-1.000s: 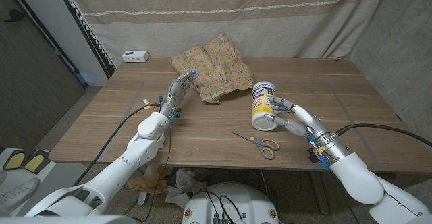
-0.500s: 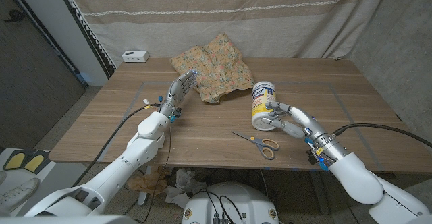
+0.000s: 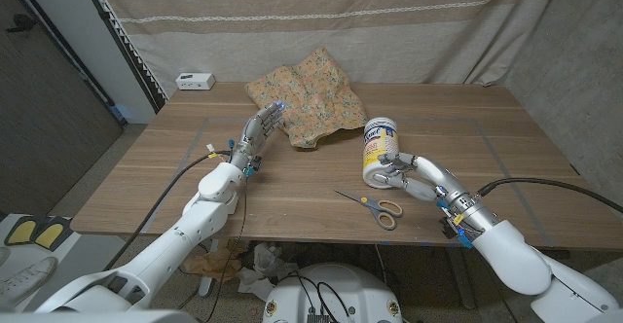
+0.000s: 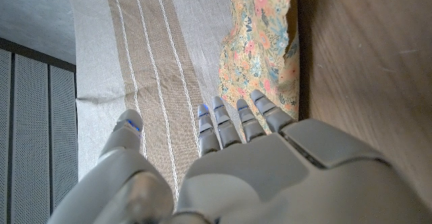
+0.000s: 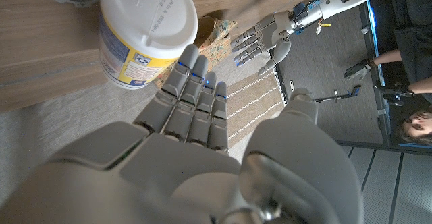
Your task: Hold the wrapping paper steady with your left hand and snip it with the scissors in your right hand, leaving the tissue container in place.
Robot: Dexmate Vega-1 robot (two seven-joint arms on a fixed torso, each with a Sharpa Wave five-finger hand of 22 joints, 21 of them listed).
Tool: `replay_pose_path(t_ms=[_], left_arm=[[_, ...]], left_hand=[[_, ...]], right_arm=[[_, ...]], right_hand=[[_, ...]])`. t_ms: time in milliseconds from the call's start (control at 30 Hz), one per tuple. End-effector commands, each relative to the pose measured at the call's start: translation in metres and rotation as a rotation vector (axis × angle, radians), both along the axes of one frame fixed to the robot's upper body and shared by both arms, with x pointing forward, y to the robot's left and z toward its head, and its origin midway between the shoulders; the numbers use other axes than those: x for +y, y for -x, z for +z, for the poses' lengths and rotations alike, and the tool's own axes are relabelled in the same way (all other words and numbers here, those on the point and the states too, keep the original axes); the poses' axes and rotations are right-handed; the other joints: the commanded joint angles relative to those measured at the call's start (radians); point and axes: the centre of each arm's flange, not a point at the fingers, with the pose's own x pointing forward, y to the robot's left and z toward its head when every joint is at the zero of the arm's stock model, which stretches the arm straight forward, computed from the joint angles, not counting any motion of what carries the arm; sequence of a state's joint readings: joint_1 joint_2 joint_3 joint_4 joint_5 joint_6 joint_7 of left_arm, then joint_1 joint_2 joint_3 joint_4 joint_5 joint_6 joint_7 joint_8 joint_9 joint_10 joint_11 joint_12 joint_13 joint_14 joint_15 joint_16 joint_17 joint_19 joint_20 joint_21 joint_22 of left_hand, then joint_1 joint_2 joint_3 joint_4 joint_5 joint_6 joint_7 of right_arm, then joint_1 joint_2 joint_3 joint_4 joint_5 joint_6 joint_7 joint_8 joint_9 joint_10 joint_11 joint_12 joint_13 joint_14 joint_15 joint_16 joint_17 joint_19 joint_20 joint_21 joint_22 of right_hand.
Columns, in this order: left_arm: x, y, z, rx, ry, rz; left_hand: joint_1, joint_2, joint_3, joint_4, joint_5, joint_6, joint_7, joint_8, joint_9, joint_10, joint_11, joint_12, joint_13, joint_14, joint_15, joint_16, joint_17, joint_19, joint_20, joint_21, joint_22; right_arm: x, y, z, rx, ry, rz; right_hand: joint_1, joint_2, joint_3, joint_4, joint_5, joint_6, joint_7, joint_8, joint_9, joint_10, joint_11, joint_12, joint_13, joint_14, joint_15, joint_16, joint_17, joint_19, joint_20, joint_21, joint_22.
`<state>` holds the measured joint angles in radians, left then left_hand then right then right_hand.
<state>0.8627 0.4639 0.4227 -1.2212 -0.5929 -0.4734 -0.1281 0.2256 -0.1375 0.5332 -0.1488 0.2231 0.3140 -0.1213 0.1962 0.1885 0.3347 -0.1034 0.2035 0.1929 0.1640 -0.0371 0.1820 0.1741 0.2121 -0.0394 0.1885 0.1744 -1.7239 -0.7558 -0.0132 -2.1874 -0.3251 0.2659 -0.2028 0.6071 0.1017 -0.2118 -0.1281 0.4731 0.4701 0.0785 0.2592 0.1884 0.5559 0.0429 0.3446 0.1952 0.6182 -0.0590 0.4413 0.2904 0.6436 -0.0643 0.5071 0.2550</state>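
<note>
While my left hand [image 3: 259,131] hovers, fingers apart, at the crumpled floral wrapping paper [image 3: 310,97] far across, my empty right hand [image 3: 414,173], fingers spread, nears the white tissue container [image 3: 380,150]; orange-handled scissors [image 3: 372,204] lie near, ungrasped.

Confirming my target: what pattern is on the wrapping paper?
A floral print on a tan ground, clearest on the wrapping paper in the left wrist view.

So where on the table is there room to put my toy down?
Bare wood lies along the table's left side, beside the left hand, and across the far right corner past the tissue tub. It is crowded around the tub, the right hand and the scissors, and where the paper lies.
</note>
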Motion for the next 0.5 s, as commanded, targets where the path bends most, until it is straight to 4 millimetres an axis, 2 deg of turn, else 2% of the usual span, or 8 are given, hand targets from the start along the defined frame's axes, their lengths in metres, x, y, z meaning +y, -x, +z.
replay_pose_path(t_ms=[33, 67, 300, 400, 500], left_arm=[[-0.001, 0.003, -0.002, -0.003, 0.012, 0.004], [-0.001, 0.004, -0.001, -0.007, 0.009, 0.005], [-0.001, 0.011, 0.003, -0.012, 0.004, 0.011], [0.0, 0.015, 0.004, -0.017, 0.001, 0.017], [0.002, 0.017, 0.005, -0.015, -0.002, 0.021]], left_hand=[[-0.001, -0.009, -0.002, -0.002, 0.001, 0.008, 0.002, 0.004, 0.004, -0.006, 0.0, 0.001, 0.002, -0.005, -0.081, 0.002, 0.004, -0.005, -0.044, 0.006, 0.005], [-0.001, -0.009, -0.002, -0.002, 0.001, 0.009, 0.002, 0.004, 0.004, -0.008, 0.0, 0.0, 0.002, -0.006, -0.081, 0.002, 0.004, -0.005, -0.045, 0.006, 0.005], [-0.001, -0.008, -0.003, -0.002, 0.001, 0.01, 0.003, 0.004, 0.004, -0.01, 0.0, 0.0, 0.002, -0.009, -0.081, 0.001, 0.004, -0.006, -0.046, 0.006, 0.005], [-0.001, -0.008, -0.003, -0.002, 0.001, 0.01, 0.003, 0.005, 0.004, -0.009, 0.001, 0.0, 0.002, -0.01, -0.08, 0.001, 0.004, -0.006, -0.047, 0.006, 0.005], [-0.001, -0.008, -0.003, -0.002, 0.001, 0.011, 0.003, 0.005, 0.004, -0.011, 0.001, 0.0, 0.002, -0.011, -0.081, 0.001, 0.004, -0.006, -0.048, 0.006, 0.005]], right_arm=[[0.009, 0.005, -0.008, -0.036, 0.036, -0.035], [0.009, 0.005, -0.009, -0.044, 0.042, -0.045], [0.012, 0.009, -0.009, -0.071, 0.053, -0.076], [0.012, 0.011, -0.009, -0.086, 0.058, -0.082], [0.013, 0.012, -0.009, -0.087, 0.059, -0.085]], right_hand=[[0.017, 0.001, 0.007, -0.001, -0.004, 0.011, -0.003, 0.002, 0.003, 0.02, 0.003, 0.004, 0.002, 0.003, -0.116, 0.0, 0.001, -0.015, -0.053, -0.004, -0.002], [0.022, 0.004, 0.01, -0.001, -0.006, 0.019, -0.008, 0.001, 0.003, 0.029, 0.0, 0.005, 0.002, 0.001, -0.112, 0.001, 0.001, -0.044, -0.037, -0.014, -0.006], [0.027, 0.005, 0.014, 0.0, -0.01, 0.043, -0.02, 0.005, 0.004, 0.05, -0.014, 0.01, 0.003, 0.015, -0.115, 0.008, 0.002, -0.047, -0.039, -0.014, -0.01], [0.029, 0.007, 0.016, 0.001, -0.012, 0.052, -0.025, 0.004, 0.004, 0.061, -0.016, 0.012, 0.004, 0.016, -0.115, 0.01, 0.003, -0.073, -0.026, -0.024, -0.014], [0.031, 0.008, 0.018, 0.002, -0.013, 0.064, -0.028, 0.006, 0.005, 0.072, -0.022, 0.015, 0.005, 0.022, -0.12, 0.014, 0.004, -0.082, -0.027, -0.027, -0.016]])
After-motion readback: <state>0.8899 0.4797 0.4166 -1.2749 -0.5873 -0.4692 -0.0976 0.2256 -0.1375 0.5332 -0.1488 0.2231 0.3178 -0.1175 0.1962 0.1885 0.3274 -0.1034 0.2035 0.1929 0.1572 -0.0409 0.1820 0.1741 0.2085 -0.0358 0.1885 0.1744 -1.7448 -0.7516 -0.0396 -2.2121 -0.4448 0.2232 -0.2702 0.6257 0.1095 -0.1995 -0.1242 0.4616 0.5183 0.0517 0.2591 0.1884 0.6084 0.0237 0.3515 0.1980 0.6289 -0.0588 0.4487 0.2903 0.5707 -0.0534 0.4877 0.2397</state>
